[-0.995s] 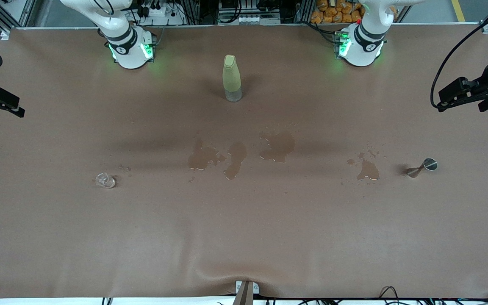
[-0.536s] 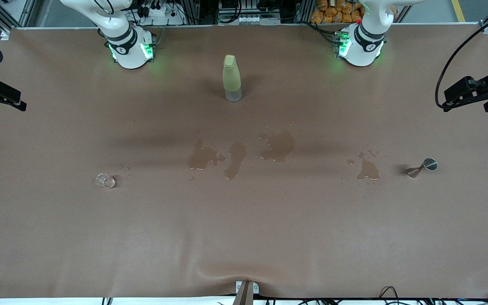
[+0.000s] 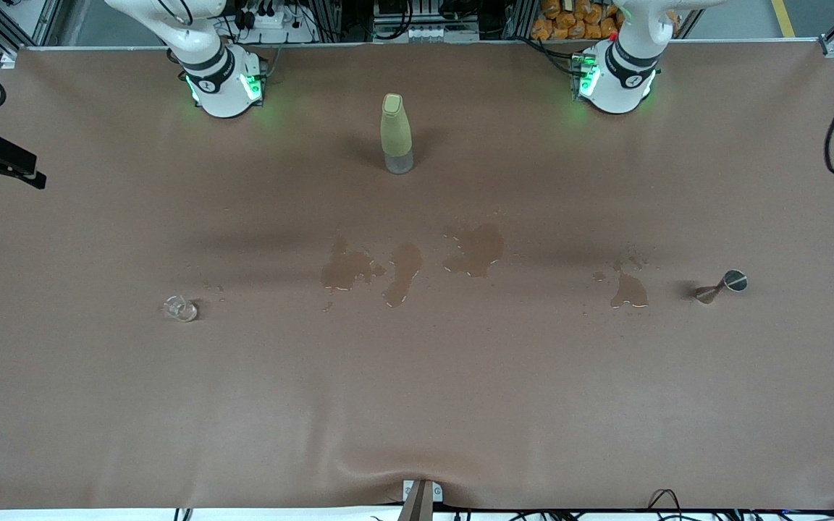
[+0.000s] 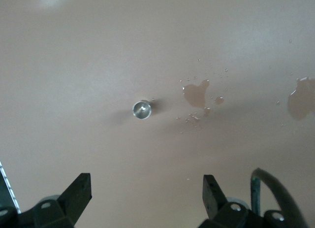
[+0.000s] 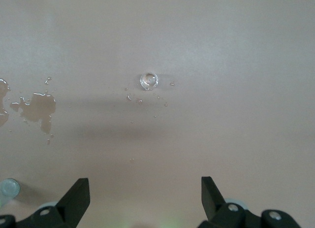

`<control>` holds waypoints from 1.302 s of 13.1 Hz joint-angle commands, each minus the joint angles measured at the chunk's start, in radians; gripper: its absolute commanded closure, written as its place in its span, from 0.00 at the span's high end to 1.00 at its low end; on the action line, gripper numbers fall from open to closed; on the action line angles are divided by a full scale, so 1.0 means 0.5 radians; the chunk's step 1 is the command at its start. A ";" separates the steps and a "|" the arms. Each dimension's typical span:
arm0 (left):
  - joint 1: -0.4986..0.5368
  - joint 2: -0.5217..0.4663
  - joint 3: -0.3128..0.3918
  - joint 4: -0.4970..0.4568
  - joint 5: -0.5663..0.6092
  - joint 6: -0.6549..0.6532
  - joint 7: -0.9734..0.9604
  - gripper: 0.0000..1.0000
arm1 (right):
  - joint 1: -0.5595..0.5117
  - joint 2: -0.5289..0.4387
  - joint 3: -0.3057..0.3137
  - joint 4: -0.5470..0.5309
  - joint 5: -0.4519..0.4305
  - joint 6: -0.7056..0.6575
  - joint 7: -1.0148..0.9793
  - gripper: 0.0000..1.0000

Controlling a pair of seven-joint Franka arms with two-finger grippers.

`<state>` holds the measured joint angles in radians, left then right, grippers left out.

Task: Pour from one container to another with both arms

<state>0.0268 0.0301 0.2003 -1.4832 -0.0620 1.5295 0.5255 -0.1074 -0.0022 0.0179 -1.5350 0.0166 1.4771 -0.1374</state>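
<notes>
Both arms high, nothing picked up yet

Left gripper [image 4: 146, 193] is hanging with fingers [image 4: 78, 188] spread and empty over the metal jigger [image 4: 141, 110]; right gripper [image 5: 142, 196] is hanging likewise over the glass [image 5: 148, 81]. The jigger is standing toward the left arm's end of the bench [image 3: 417, 405], the glass toward the right arm's, spills [image 3: 402, 268] between them, a green bottle [image 3: 396, 134] standing between the bases. Next, each arm likely needs a descent onto its container.

One green bottle [image 3: 396, 132], one clear glass cup [image 3: 181, 309], one metal jigger [image 3: 722, 285] — several wet patches [image 3: 402, 269].
</notes>
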 commanded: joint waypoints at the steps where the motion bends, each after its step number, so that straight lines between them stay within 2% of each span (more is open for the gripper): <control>1: -0.008 0.099 0.221 0.043 -0.240 0.033 0.411 1.00 | -0.006 -0.054 0.020 -0.050 0.004 0.010 0.026 1.00; 3: -0.008 0.182 0.360 0.043 -0.437 0.040 0.727 1.00 | 0.095 -0.051 -0.099 -0.053 0.004 0.013 0.020 1.00; 4: 0.005 0.194 0.400 0.040 -0.501 0.040 0.847 1.00 | 0.107 -0.051 -0.115 -0.050 0.004 0.016 0.026 1.00; 8: 0.154 0.338 0.400 0.040 -0.554 0.140 1.200 1.00 | 0.104 -0.036 -0.116 -0.032 0.004 -0.006 0.026 1.00; 10: 0.262 0.424 0.400 0.043 -0.712 0.248 1.509 1.00 | 0.110 -0.039 -0.116 -0.029 -0.009 -0.006 0.029 1.00; 12: 0.357 0.510 0.400 0.043 -0.787 0.257 1.633 1.00 | 0.095 -0.029 -0.116 -0.026 -0.027 0.009 0.029 1.00; 15: 0.394 0.617 0.400 0.040 -0.833 0.257 1.670 1.00 | 0.101 -0.029 -0.116 0.002 -0.027 0.016 0.142 1.00; 17: 0.428 0.718 0.397 0.043 -0.894 0.257 1.936 1.00 | 0.110 -0.026 -0.116 0.014 -0.018 0.006 0.247 1.00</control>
<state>0.2243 0.3428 0.4001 -1.4839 -0.4657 1.6577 1.3957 -0.0662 -0.0022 -0.0350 -1.5305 0.0152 1.4839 -0.0666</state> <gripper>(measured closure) 0.000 0.000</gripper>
